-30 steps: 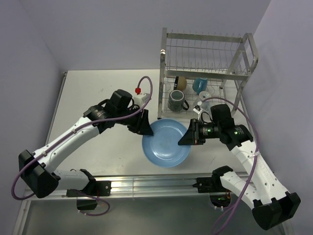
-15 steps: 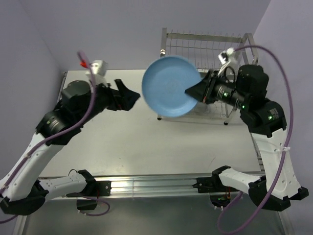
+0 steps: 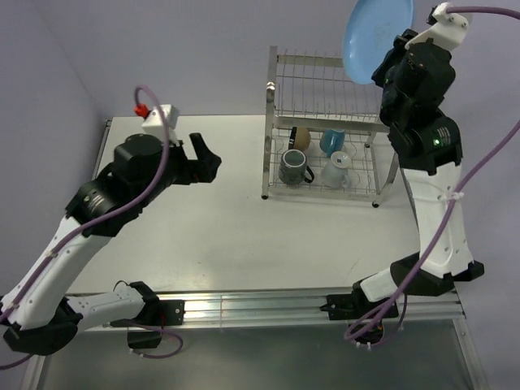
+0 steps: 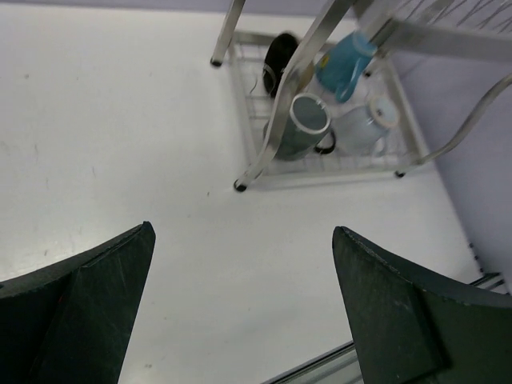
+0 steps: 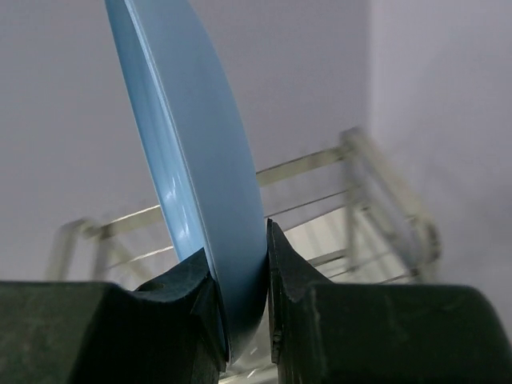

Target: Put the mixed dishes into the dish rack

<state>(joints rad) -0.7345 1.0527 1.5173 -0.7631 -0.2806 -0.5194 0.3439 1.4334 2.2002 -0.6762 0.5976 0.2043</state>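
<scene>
My right gripper (image 3: 392, 58) is shut on the rim of the light blue plate (image 3: 375, 34) and holds it high above the steel wire dish rack (image 3: 404, 65), near its upper tier; the plate (image 5: 188, 152) stands on edge between the fingers. In the rack's lower tier sit the dark grey mug (image 3: 293, 166), the white mug (image 3: 336, 168), the light blue mug (image 3: 331, 140) and the tan-and-black bowl (image 3: 300, 136). My left gripper (image 3: 205, 159) is open and empty over the table, left of the rack. The left wrist view shows the rack (image 4: 282, 120) and mugs ahead.
The white table (image 3: 203, 236) stretches left and in front of the rack. Purple walls close in behind and at the right. A metal rail (image 3: 244, 305) runs along the table's near edge.
My right gripper has lifted the plate up and right to above the rack. My left arm let go of the plate and pulled back to the left.
</scene>
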